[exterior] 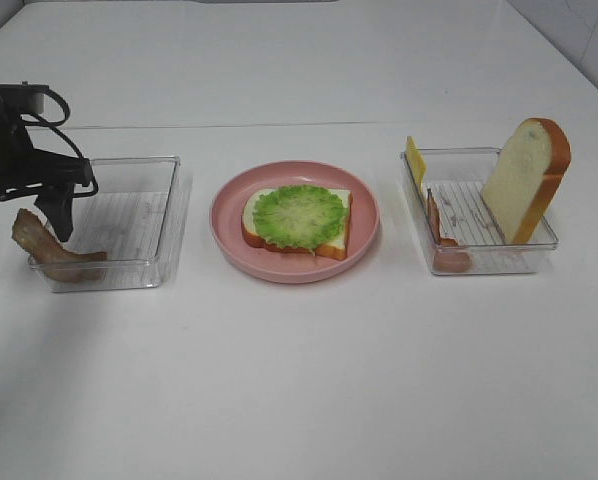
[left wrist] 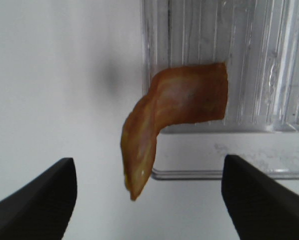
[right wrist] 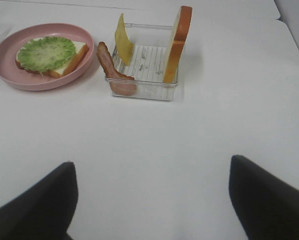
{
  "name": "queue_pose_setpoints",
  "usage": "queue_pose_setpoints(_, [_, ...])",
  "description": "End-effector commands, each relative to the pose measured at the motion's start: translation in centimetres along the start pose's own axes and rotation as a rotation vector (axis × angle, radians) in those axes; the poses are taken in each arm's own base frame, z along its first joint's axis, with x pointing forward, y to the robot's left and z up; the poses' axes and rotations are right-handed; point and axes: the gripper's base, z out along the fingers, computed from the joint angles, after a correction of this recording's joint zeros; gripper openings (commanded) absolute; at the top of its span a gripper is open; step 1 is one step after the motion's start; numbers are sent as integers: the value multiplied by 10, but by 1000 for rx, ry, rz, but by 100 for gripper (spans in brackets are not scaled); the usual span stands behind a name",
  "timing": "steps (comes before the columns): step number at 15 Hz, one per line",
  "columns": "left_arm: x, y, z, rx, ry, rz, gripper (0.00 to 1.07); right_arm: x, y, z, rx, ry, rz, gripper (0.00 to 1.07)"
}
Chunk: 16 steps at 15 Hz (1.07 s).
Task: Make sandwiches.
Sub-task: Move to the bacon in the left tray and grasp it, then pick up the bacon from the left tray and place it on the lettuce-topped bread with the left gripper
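Observation:
The sandwich on the pink plate [exterior: 229, 215] is a bread slice [exterior: 334, 243] topped with ruffled green lettuce [exterior: 299, 217]. A brown bacon strip [exterior: 47, 248] hangs over the near left corner of the left clear tray [exterior: 129, 215]. My left gripper [exterior: 21, 222] hovers just above it, open, one finger on each side. In the left wrist view the bacon strip [left wrist: 174, 115] lies between the open fingers [left wrist: 39, 200] without touching them. My right gripper [right wrist: 149, 170] is open and empty, well short of the right tray [right wrist: 139, 90].
The right clear tray [exterior: 479, 262] holds an upright bread slice [exterior: 524, 180], a yellow cheese slice [exterior: 416, 160] and another bacon strip [exterior: 439, 235] leaning on its left wall. White tabletop surrounds the plate and both trays.

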Motion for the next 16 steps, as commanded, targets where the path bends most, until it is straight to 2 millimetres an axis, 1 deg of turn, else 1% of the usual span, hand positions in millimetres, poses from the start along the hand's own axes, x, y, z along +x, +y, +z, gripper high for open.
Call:
queue_pose_setpoints(1, [-3, -1, 8, 18, -20, -21, 69, 1, 0, 0, 12, -16, -1, 78])
queue_pose_setpoints(3, [-4, -3, 16, 25, -8, -27, 63, 1, 0, 0, 12, -16, -1, 78])
queue_pose_setpoints(4, [-3, -3, 21, 23, 9, -26, 53, 1, 0, 0, 12, -16, -1, 78])
queue_pose_setpoints(5, [-3, -3, 21, 23, 8, -26, 50, 1, 0, 0, 12, -16, -1, 78])
queue_pose_setpoints(7, [-6, -3, 18, 24, -2, -25, 36, 1, 0, 0, 12, -16, -1, 78])
queue_pose_setpoints(8, [-6, -3, 16, 26, -10, -25, 32, 1, 0, 0, 12, -16, -1, 78])
queue_pose_setpoints(10, [-6, -3, 16, 26, -8, -25, 31, 1, 0, 0, 12, -16, -1, 78])
queue_pose_setpoints(11, [-6, -3, 16, 25, -3, -25, 26, 1, 0, 0, 12, -16, -1, 78])
queue_pose_setpoints(12, [-5, -3, 16, 24, -1, -25, 18, 1, 0, 0, 12, -16, -1, 78])
queue_pose_setpoints(13, [-5, -3, 16, 23, 4, -25, 13, 1, 0, 0, 12, -16, -1, 78])
queue_pose_setpoints(14, [-5, -3, 16, 23, 7, -25, 3, 1, 0, 0, 12, -16, -1, 78])
queue_pose_setpoints(15, [-4, -3, 16, 22, 12, -25, 0, 1, 0, 0, 12, -16, -1, 78])
queue_pose_setpoints(16, [-4, -3, 16, 22, 12, -25, 0, 1, 0, 0, 12, -16, -1, 78])
